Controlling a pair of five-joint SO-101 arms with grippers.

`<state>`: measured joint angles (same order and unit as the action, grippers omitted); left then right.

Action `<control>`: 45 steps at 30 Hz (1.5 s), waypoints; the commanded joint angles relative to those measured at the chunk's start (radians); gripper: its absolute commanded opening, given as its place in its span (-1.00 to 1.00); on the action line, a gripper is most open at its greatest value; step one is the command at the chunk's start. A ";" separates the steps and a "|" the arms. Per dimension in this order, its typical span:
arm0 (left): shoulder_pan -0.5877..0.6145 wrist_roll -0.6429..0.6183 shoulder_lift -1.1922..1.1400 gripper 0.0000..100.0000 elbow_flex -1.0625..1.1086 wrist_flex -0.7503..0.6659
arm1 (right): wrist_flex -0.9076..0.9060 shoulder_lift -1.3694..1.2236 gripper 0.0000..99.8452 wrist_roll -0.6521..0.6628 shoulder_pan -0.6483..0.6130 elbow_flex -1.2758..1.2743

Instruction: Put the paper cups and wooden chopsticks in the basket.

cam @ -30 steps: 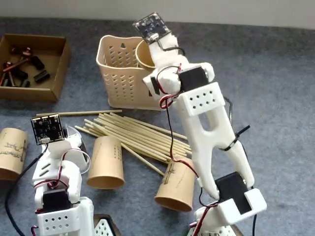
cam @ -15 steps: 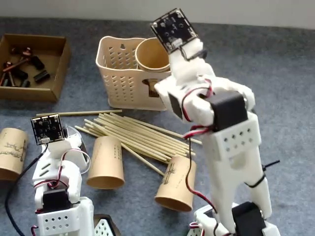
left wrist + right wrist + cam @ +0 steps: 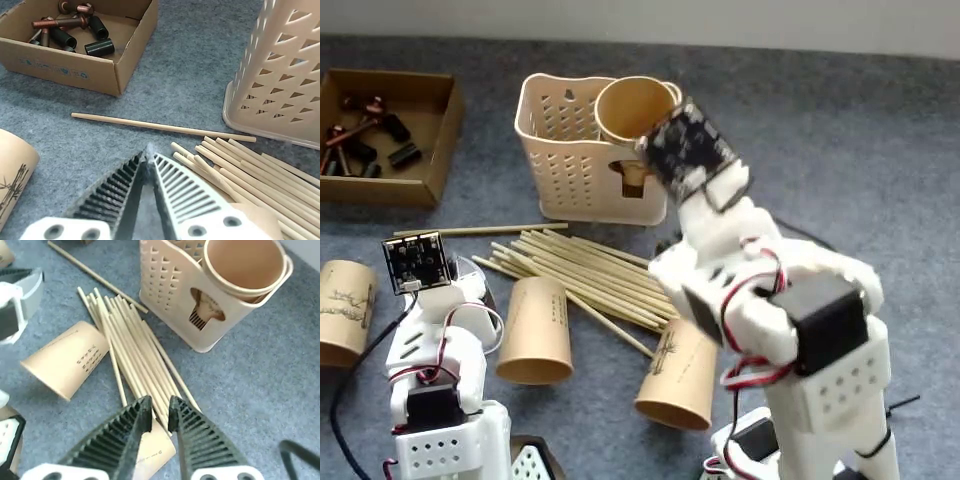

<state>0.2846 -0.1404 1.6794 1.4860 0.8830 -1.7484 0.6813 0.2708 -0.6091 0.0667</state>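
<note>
basket (image 3: 565, 170): 12 o'clock on worktop (image 3: 880, 150)
inner cup (image 3: 630, 105): upright in basket, 3 o'clock side
chopsticks (image 3: 590, 272): 6 o'clock of basket
box (image 3: 442, 140): 9 o'clock of basket, apart
middle cup (image 3: 533, 330): lying, 7 o'clock of chopsticks
right cup (image 3: 675, 380): lying, 5 o'clock of chopsticks
far cup (image 3: 340, 310): 8 o'clock edge

The left pincer (image 3: 148, 154) was held low, jaws closed and empty. The right pincer (image 3: 159, 412) was held high on the folded right arm (image 3: 820, 385), pointed downward, jaws narrowly parted, nothing gripped.

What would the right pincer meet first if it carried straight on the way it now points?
Probably the wooden chopsticks just beyond its tips; depth is unclear, so the paper cup below might come first.
</note>
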 commanded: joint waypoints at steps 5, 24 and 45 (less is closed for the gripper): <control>0.013 0.000 0.007 -0.98 -0.004 -0.018 | -0.012 0.272 -0.84 -0.003 -0.042 -0.326; 0.013 0.000 0.007 -0.98 -0.002 -0.018 | 0.054 0.751 -0.65 0.155 -0.197 -0.831; 0.013 0.000 0.007 -0.98 -0.002 -0.020 | 0.213 0.748 -0.56 0.236 -0.369 -1.168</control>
<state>0.2846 -0.1404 1.6794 1.4860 0.8830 -1.5643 1.4316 0.4933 -0.9682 -1.0978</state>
